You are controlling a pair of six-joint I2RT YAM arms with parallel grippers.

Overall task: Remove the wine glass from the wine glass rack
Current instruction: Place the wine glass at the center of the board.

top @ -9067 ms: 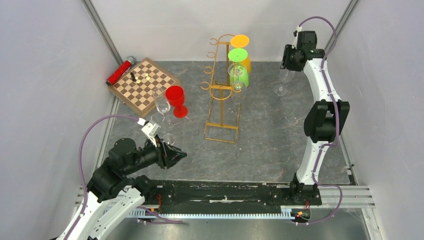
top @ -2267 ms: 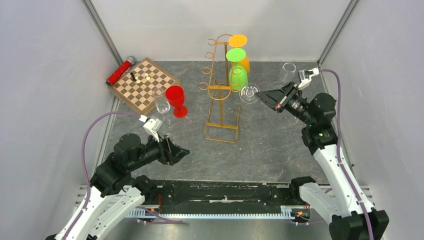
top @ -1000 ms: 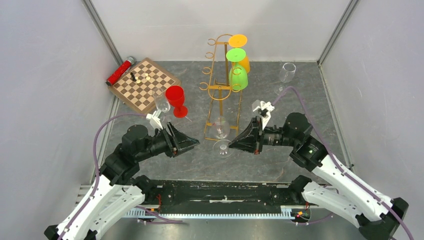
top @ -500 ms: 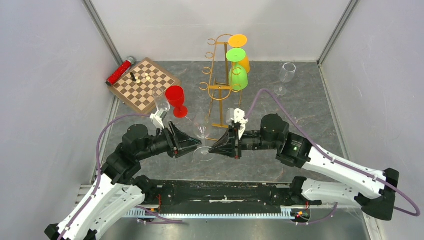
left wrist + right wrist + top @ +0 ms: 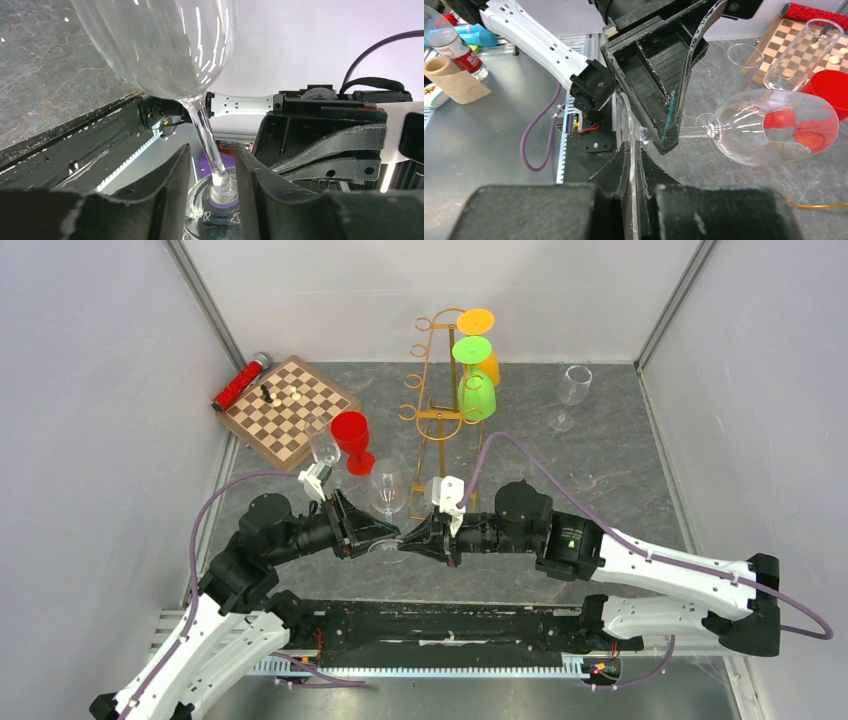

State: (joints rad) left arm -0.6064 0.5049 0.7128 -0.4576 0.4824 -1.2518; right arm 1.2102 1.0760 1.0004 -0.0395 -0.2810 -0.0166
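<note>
Over table (image 5: 600,510), right pincer (image 5: 633,150) clamps wine glass (image 5: 774,127); only wrist view shows left pincer (image 5: 212,156) parted around stem.

Top view, as I read it from my console.

(a) Chessboard (image 5: 290,412), set cornerwise at the far left of the dark marbled table (image 5: 560,480). A dark piece (image 5: 267,392) and pale pieces (image 5: 293,395) stand near its far side.

(b) Red cylinder (image 5: 238,383) with a silver cap, lying along the board's far-left edge. I cannot tell whether the two touch.

(c) Red goblet (image 5: 352,440), upright, just off the board's near-right edge.

(d) Clear glass (image 5: 324,447), upright, just beside the goblet on its left.

(e) Clear stemmed glass (image 5: 572,392), upright, alone near the far right corner.

Right-wrist view: on the grey surface beyond the table's near edge I see a red-labelled bottle (image 5: 451,47), with a cardboard tube (image 5: 454,80) beside it.
</note>
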